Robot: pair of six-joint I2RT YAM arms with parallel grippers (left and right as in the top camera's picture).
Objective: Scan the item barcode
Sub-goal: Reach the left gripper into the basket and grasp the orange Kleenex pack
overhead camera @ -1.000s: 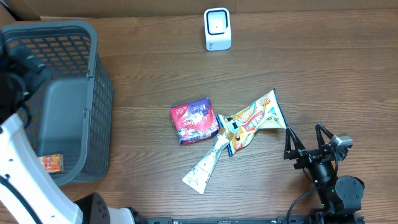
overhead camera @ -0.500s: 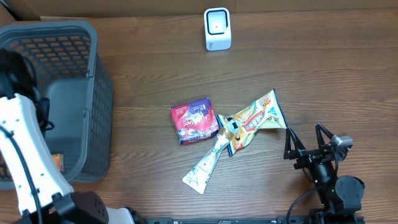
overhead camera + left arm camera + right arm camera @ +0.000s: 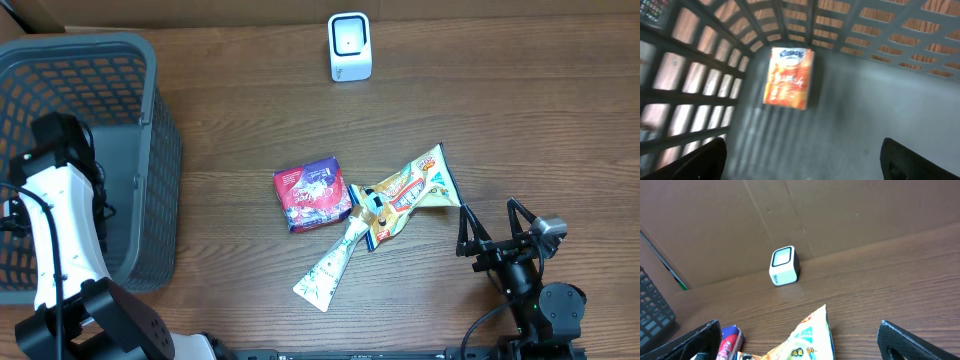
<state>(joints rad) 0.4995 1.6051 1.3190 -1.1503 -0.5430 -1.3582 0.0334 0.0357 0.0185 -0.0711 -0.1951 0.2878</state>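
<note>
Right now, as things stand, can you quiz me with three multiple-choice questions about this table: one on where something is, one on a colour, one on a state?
1. Where is the orange Kleenex tissue pack?
A) on the wooden table
B) in the grey basket
C) on a shelf

2. What colour is the barcode scanner?
A) black
B) white
C) red

3. How is the right gripper?
A) open and empty
B) shut on a snack bag
C) shut on a pen

Answers:
1 B: the left wrist view shows it lying on the basket floor.
2 B: its casing is white.
3 A: its fingers stand apart with nothing between them.
</note>
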